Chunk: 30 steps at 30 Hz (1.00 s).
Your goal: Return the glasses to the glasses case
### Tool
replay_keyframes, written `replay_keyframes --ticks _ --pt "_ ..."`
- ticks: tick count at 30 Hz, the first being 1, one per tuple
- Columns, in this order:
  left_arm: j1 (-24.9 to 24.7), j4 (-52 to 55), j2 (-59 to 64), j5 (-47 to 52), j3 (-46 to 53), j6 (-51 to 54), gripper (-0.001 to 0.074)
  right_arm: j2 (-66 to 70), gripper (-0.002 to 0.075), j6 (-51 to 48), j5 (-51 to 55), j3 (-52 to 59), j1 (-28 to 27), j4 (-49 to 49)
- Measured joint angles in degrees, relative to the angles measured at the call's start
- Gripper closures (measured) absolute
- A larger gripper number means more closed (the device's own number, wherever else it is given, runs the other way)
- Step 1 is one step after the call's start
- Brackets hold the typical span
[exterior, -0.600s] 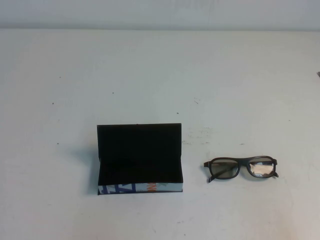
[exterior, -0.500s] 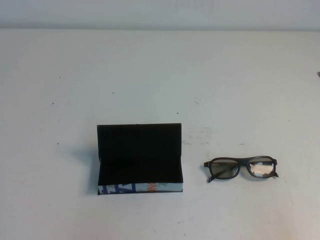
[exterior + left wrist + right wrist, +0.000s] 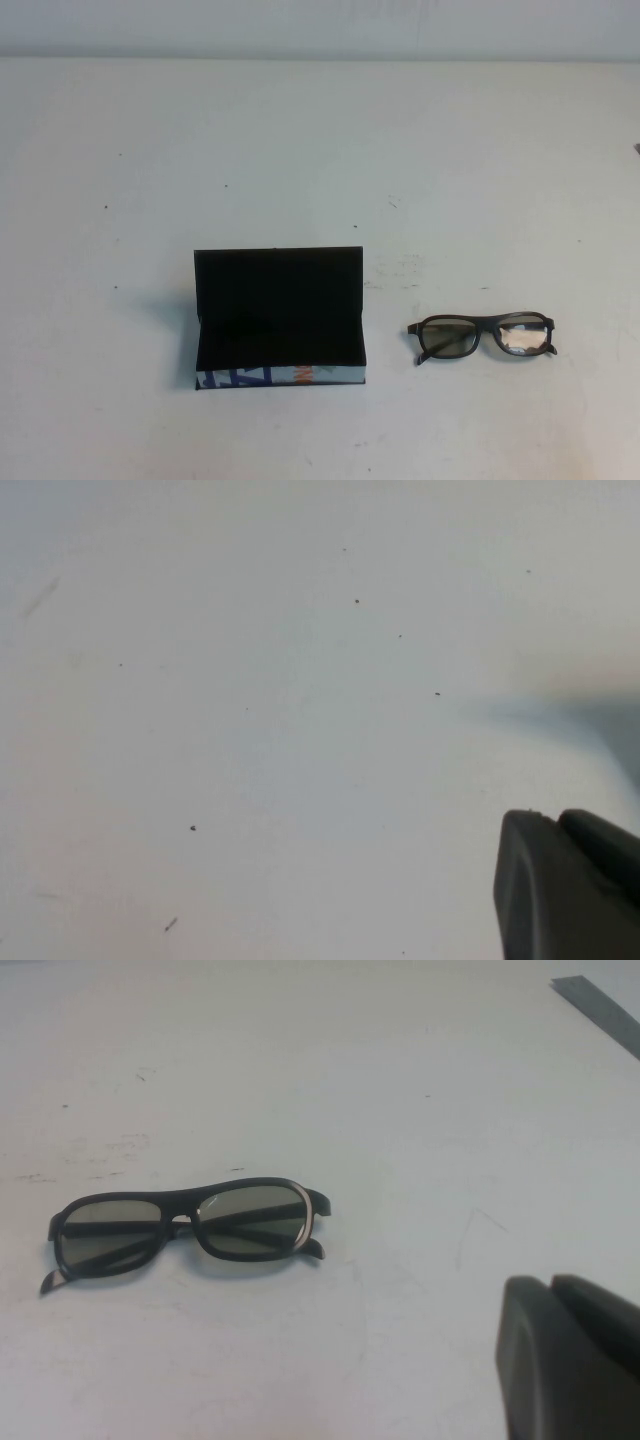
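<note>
The glasses case (image 3: 278,318) stands open on the white table, left of centre, its lid upright at the back and its black inside empty. Its printed front side (image 3: 240,377) faces me. The glasses (image 3: 485,322), dark-framed with the arms folded, lie flat on the table to the right of the case, apart from it. They also show in the right wrist view (image 3: 185,1200). My right gripper (image 3: 550,1285) is shut and empty, hovering some way from the glasses. My left gripper (image 3: 555,820) is shut and empty over bare table. Neither arm shows in the high view.
The white table's (image 3: 320,150) far edge runs along the top of the high view. A grey strip (image 3: 600,1010) lies at the far corner of the right wrist view. Small dark specks dot the surface.
</note>
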Motion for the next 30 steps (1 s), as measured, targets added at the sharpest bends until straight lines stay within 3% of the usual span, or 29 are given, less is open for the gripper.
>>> replay_keyframes --ticks 18,23,30 --pt "0.00 0.00 0.00 0.00 0.00 0.00 0.0740 0.00 0.0741 0.00 0.00 0.00 0.00 3.58" --pt "0.00 0.00 0.00 0.00 0.00 0.00 0.0740 0.00 0.0741 0.00 -1.52 0.00 0.00 16.67" --pt "0.00 0.00 0.00 0.00 0.00 0.00 0.0740 0.00 0.0741 0.00 -12.59 0.00 0.00 42.37"
